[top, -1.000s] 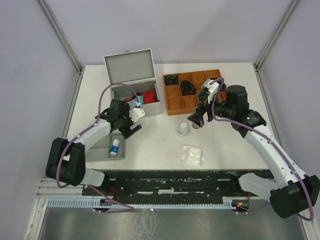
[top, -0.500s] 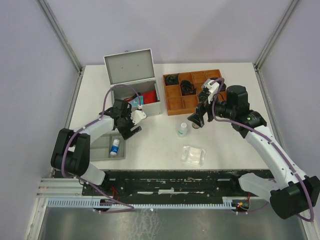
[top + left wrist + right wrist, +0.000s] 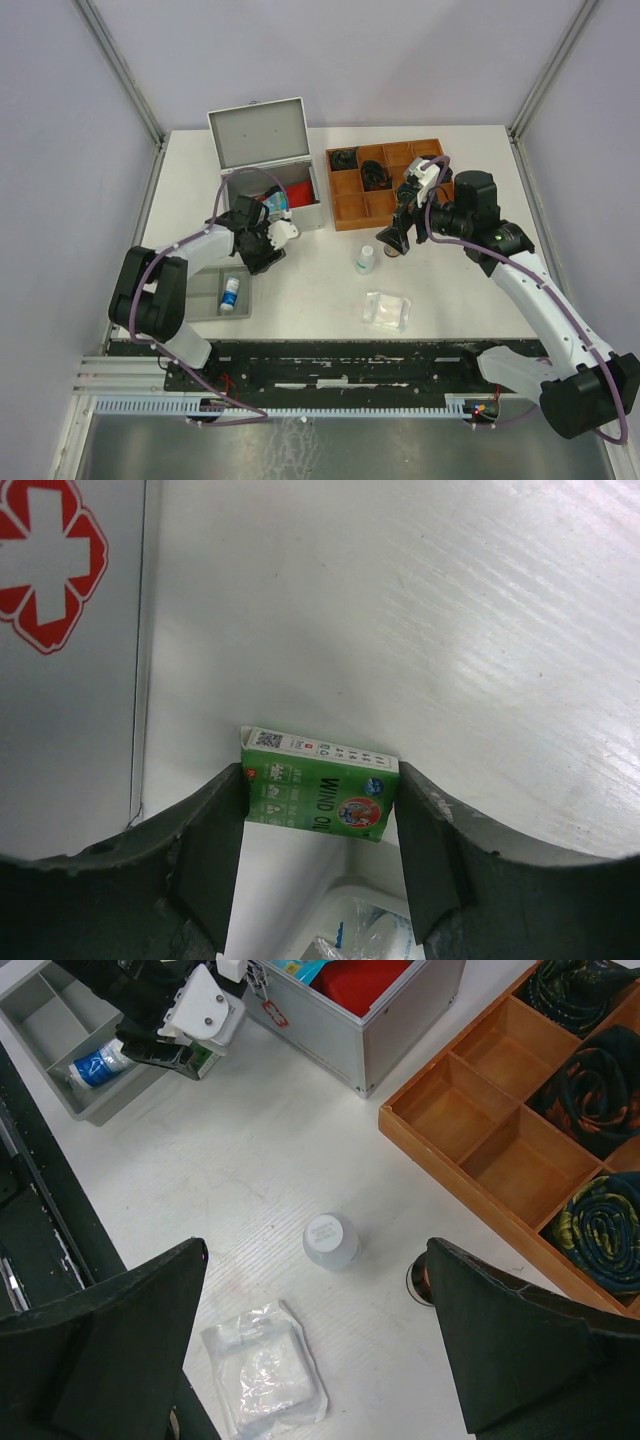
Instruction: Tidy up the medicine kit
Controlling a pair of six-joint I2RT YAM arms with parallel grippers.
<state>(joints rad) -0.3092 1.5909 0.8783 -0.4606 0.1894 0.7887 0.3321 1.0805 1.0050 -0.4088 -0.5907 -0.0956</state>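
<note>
Left claw (image 3: 320, 780) pinches green box (image 3: 320, 800) by both ends, lower centre, on surface (image 3: 420, 630); right claw (image 3: 315, 1250) spread wide, empty.

Kit (image 3: 70, 710) is running off left edge in left wrist view, clipping its red cross (image 3: 45, 565). Box (image 3: 318, 795) print is reading WIND OIL. Fingers (image 3: 205, 860) are flanking box; contact unclear. Left gripper (image 3: 262, 255) is hiding box in top view. Wooden tray (image 3: 520, 1130) is running off 2 edges, right wrist view.
</note>
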